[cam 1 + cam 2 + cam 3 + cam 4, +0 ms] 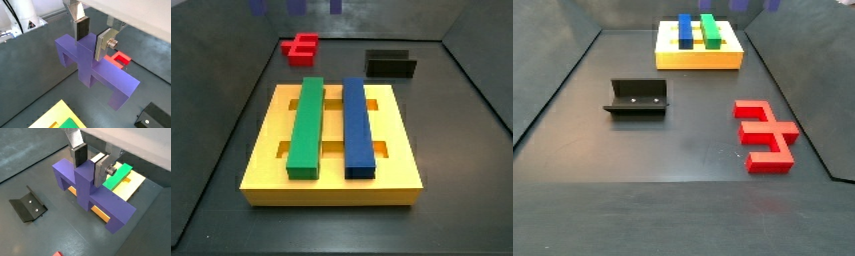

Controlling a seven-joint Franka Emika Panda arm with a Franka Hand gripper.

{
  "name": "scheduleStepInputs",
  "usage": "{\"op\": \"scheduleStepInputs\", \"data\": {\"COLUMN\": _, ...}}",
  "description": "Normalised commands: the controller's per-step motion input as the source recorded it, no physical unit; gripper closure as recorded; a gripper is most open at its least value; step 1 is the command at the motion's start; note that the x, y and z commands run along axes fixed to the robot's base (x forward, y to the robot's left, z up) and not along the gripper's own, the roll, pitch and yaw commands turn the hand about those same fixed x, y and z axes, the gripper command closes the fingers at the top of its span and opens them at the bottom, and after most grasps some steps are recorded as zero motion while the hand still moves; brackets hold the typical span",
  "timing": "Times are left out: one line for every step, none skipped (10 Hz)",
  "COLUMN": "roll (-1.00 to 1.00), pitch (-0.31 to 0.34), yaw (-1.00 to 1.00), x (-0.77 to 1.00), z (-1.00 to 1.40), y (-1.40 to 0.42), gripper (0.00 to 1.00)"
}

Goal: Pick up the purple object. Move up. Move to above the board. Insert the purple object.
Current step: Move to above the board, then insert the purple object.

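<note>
My gripper (92,39) is shut on the raised central ridge of the purple object (100,75), one silver finger on each side. The same grip shows in both wrist views, gripper (89,165) over purple object (90,198), and the block hangs clear of the floor. The yellow board (331,175) carries a long green bar (306,125) and a long blue bar (357,125). In a wrist view the board (135,184) shows beside and under the held block. Only the purple object's legs (298,6) reach into a side view at its top edge; the gripper is out of both side views.
A red piece (764,133) lies on the dark floor, also visible as the red piece (119,59) beyond the held block. The black fixture (636,97) stands between the board and the near edge, and the fixture (28,205) lies beside the purple object. Dark walls enclose the floor.
</note>
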Motion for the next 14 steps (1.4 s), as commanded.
{"op": "scheduleStepInputs", "data": {"roll": -0.04, "pitch": 0.083, "yaw": -0.01, "x": 0.05, "z": 0.24, "y": 0.00, "gripper": 1.00}}
{"op": "scheduleStepInputs", "data": {"roll": -0.09, "pitch": 0.146, "yaw": -0.22, "x": 0.76, "z": 0.41, "y": -1.40, "gripper": 1.00}}
{"op": "scheduleStepInputs", "data": {"roll": -0.03, "pitch": 0.164, "yaw": -0.18, "x": 0.76, "z": 0.35, "y": -1.40, "gripper": 1.00}}
{"op": "scheduleStepInputs", "data": {"roll": 0.03, "pitch": 0.240, "yaw": -0.08, "x": 0.84, "z": 0.32, "y": -1.40, "gripper": 1.00}}
{"op": "scheduleStepInputs", "data": {"roll": 0.02, "pitch": 0.244, "yaw": -0.05, "x": 0.95, "z": 0.36, "y": -1.40, "gripper": 1.00}}
{"op": "scheduleStepInputs", "data": {"roll": 0.07, "pitch": 0.213, "yaw": -0.02, "x": 0.47, "z": 0.19, "y": -0.70, "gripper": 1.00}}
{"op": "scheduleStepInputs", "data": {"roll": 0.08, "pitch": 0.146, "yaw": -0.01, "x": 0.19, "z": 0.07, "y": -0.25, "gripper": 1.00}}
{"op": "scheduleStepInputs", "data": {"roll": 0.00, "pitch": -0.007, "yaw": 0.00, "x": 0.00, "z": 0.00, "y": 0.00, "gripper": 1.00}}
{"op": "scheduleStepInputs", "data": {"roll": 0.00, "pitch": -0.023, "yaw": 0.00, "x": -0.01, "z": -0.04, "y": -0.01, "gripper": 1.00}}
{"op": "scheduleStepInputs", "data": {"roll": 0.09, "pitch": 0.000, "yaw": 0.02, "x": 0.00, "z": -0.47, "y": -0.14, "gripper": 1.00}}
{"op": "scheduleStepInputs", "data": {"roll": 0.17, "pitch": 0.013, "yaw": 0.05, "x": 0.27, "z": -0.91, "y": -0.39, "gripper": 1.00}}
{"op": "scheduleStepInputs", "data": {"roll": 0.15, "pitch": 0.000, "yaw": 0.09, "x": 0.43, "z": -0.92, "y": -0.59, "gripper": 1.00}}
{"op": "scheduleStepInputs", "data": {"roll": 0.15, "pitch": 0.011, "yaw": 0.10, "x": 0.48, "z": -0.90, "y": -0.63, "gripper": 1.00}}
{"op": "scheduleStepInputs", "data": {"roll": 0.16, "pitch": 0.034, "yaw": 0.09, "x": 0.47, "z": -0.87, "y": -0.63, "gripper": 1.00}}
